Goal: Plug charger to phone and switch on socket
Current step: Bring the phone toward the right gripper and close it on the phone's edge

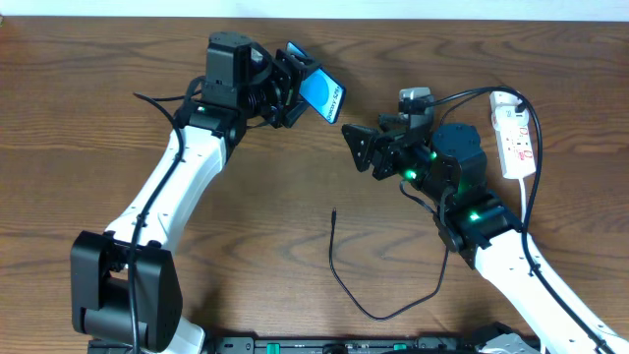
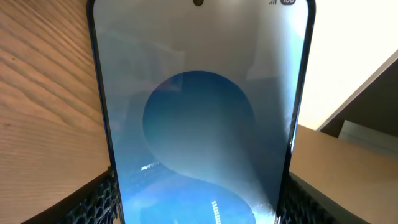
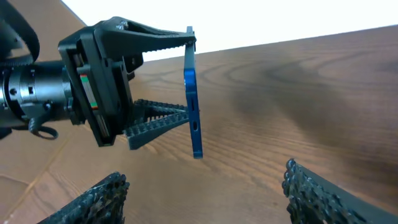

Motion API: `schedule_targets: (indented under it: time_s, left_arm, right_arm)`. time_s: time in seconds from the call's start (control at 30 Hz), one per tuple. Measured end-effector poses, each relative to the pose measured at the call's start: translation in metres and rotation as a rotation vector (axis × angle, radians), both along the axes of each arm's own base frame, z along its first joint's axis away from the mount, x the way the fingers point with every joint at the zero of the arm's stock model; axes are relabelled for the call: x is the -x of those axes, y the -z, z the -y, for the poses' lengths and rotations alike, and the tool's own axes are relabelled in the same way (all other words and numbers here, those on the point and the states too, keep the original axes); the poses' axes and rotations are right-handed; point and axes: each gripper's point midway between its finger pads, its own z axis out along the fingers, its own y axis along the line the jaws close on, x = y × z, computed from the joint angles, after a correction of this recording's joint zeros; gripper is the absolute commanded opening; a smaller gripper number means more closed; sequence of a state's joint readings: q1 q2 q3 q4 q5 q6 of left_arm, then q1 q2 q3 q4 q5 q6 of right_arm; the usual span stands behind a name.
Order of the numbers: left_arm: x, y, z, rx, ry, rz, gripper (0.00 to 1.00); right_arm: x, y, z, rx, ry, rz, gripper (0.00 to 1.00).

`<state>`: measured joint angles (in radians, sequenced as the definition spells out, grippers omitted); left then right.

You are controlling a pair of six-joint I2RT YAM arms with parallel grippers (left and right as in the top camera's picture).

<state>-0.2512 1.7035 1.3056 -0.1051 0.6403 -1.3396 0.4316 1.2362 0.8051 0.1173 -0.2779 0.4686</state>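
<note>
On the dark wood table [image 1: 79,118], the charger [image 1: 339,270] lies loose nearest the front. Beyond it the right gripper [image 1: 362,149] gapes empty, facing the phone [image 1: 324,93], which the left gripper [image 1: 298,84] clamps by its edges above the tabletop. The socket [image 1: 515,138] lies far right, near the white backdrop [image 1: 442,8].

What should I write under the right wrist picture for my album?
The left gripper holds the phone on edge above the wooden table.

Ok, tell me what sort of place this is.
Probably a robot test bench rather than a home: a wooden table, the left gripper holding a phone up, the right gripper open nearby, and a power strip and loose cable laid out.
</note>
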Motion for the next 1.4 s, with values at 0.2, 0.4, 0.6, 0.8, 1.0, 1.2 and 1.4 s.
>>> schedule_targets:
  time_s: [0.2, 0.4, 0.6, 0.8, 1.0, 1.2, 1.4]
  left_arm:
    - [0.002, 0.000, 0.004, 0.000, 0.009, 0.000, 0.07]
    - [0.004, 0.000, 0.008, 0.000, 0.019, 0.000, 0.07]
    - [0.010, 0.000, 0.019, 0.000, 0.043, 0.000, 0.07]
    - [0.015, 0.000, 0.029, 0.000, 0.066, 0.000, 0.07]
    - [0.021, 0.000, 0.039, 0.000, 0.089, 0.000, 0.07]
    - [0.026, 0.000, 0.048, 0.000, 0.111, 0.000, 0.07]
    - [0.031, 0.000, 0.055, 0.000, 0.127, 0.000, 0.08]
  right_arm:
    - [0.000, 0.000, 0.000, -0.018, 0.010, -0.016, 0.80]
    - [0.002, 0.001, -0.003, -0.014, 0.000, -0.017, 0.79]
    - [0.003, 0.001, -0.004, -0.007, -0.005, -0.013, 0.79]
    - [0.001, 0.009, -0.005, 0.027, -0.016, -0.010, 0.78]
    - [0.000, 0.014, -0.006, 0.044, -0.021, -0.011, 0.77]
    - [-0.001, 0.014, -0.006, 0.046, -0.022, -0.007, 0.75]
    - [-0.001, 0.014, -0.006, 0.046, -0.022, -0.005, 0.73]
